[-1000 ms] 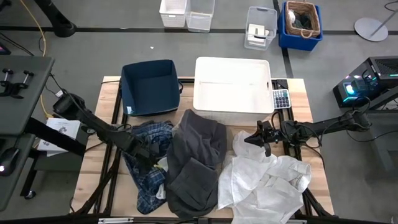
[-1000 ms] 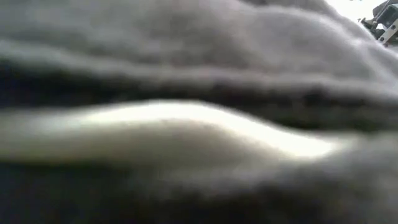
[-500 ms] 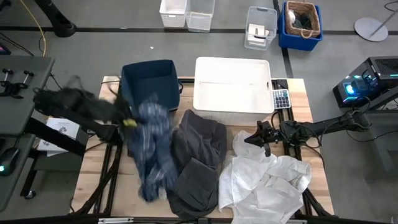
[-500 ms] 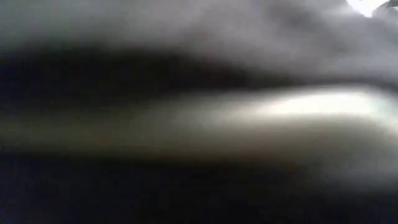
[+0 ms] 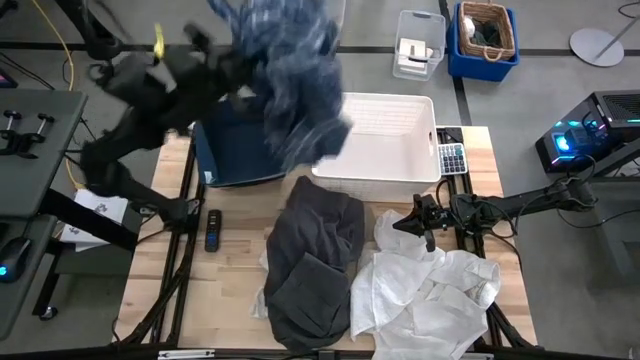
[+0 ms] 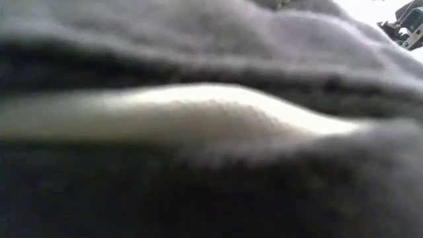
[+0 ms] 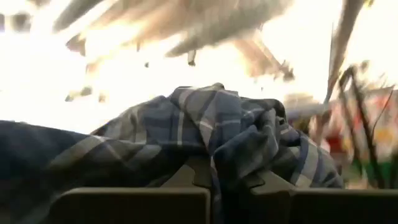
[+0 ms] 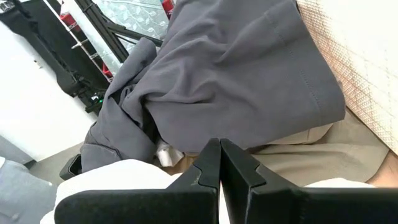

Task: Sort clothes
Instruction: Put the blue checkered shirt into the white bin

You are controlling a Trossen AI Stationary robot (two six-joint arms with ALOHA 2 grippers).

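Observation:
My left gripper [image 5: 238, 68] is raised high over the table's far left and is shut on the blue-white plaid shirt [image 5: 295, 75]. The shirt hangs in the air over the navy bin [image 5: 225, 165] and the white basket [image 5: 385, 135]. The dark grey garment [image 5: 315, 255] lies crumpled at the table's middle. The white clothes [image 5: 425, 290] lie at the near right. A tan garment [image 8: 329, 155] shows under the grey one. My right gripper [image 5: 415, 222] is shut and empty, over the far end of the white clothes. My left gripper pinches a bunched fold of the plaid shirt [image 7: 214, 165] between its two fingers [image 7: 143, 202]; how many layers, I cannot tell. The shirt is lifted clear of the table and hangs loose beyond the fingers.
A black remote-like object [image 5: 213, 230] lies on the bare wood at the table's left. A calculator [image 5: 452, 157] lies right of the white basket. Grey cloth [image 6: 211, 132] fills the low view. Bins stand on the floor beyond the table.
My left gripper has gone fast up and toward the table's far edge with the plaid shirt. The shirt was lying at the near left and now hangs clear above the navy bin and the basket. The black object it covered now shows.

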